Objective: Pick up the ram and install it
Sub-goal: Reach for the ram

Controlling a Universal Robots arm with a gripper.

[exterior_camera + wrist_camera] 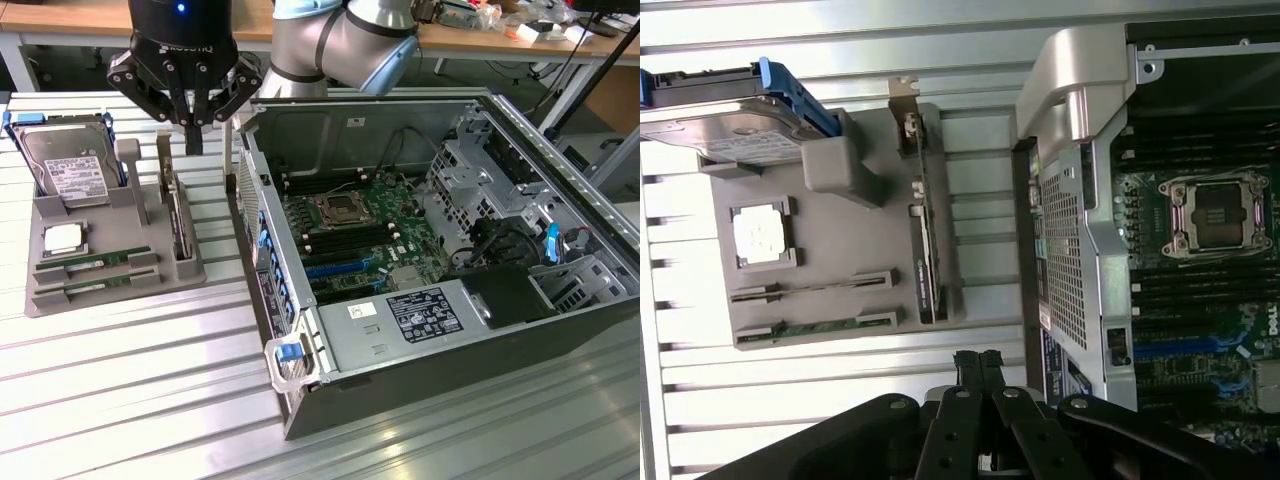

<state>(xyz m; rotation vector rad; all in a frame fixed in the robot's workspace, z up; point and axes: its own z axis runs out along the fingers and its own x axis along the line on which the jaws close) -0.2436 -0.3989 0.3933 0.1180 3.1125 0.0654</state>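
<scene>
Item: one black gripper [193, 128] [978, 362], its housing marked "ROBOTIQ" as far as the letters can be read, with the fingers pressed together and gripping nothing; it hangs over the far right part of the grey parts tray [120, 295] [840, 240], which sits on the exterior view's left of a slatted metal table [130, 400] [840, 30]. Item: the ram [105, 278] [820, 326], a green stick standing on edge in the nearest slot of the tray, well apart from the gripper and untouched. Item: another green stick [95, 259] with white labels, writing too small to read, in the slot just behind it. Item: a square silver processor [62, 238] [762, 235] in its recess, farther back. Item: a hard drive [68, 165] [735, 130] in a blue-edged carrier, propped at the far end, its white label illegible. Item: a wider card with a metal bracket [178, 215] [925, 250], on edge along the tray's right side. Item: an open computer case [430, 370] [1060, 80] on the exterior view's right, just beside the tray. Item: a green motherboard [360, 235] [1200, 300] on the case floor, with a bare processor socket [342, 210] [1220, 215]. Item: a grey power supply [370, 335] at the near end of the case, bearing a black label [425, 312] with unreadable white print.
</scene>
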